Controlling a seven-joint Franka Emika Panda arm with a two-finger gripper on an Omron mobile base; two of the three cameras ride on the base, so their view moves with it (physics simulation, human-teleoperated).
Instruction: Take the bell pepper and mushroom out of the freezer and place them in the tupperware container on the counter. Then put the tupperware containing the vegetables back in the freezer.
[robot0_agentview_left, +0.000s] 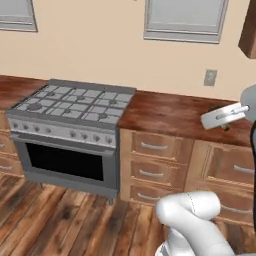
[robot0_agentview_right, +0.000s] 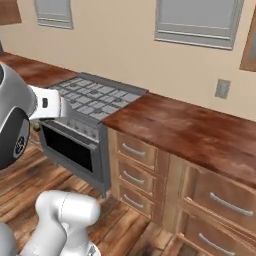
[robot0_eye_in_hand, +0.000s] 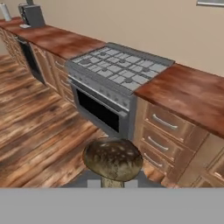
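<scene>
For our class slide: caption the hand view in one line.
Speckled brown mushroom held before grey gas stove and reddish-brown wooden counter.

mushroom: speckled brown | counter: reddish-brown wood grain | stove: grey

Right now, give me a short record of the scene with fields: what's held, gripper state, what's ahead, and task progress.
held: mushroom, brown speckled cap up close in the hand view
gripper: shut on the mushroom, stem between the finger tips
ahead: stove with dark oven door, set into the counter
below counter: wooden drawers with silver handles
floor: wood planks
progress: mushroom not yet placed
</scene>
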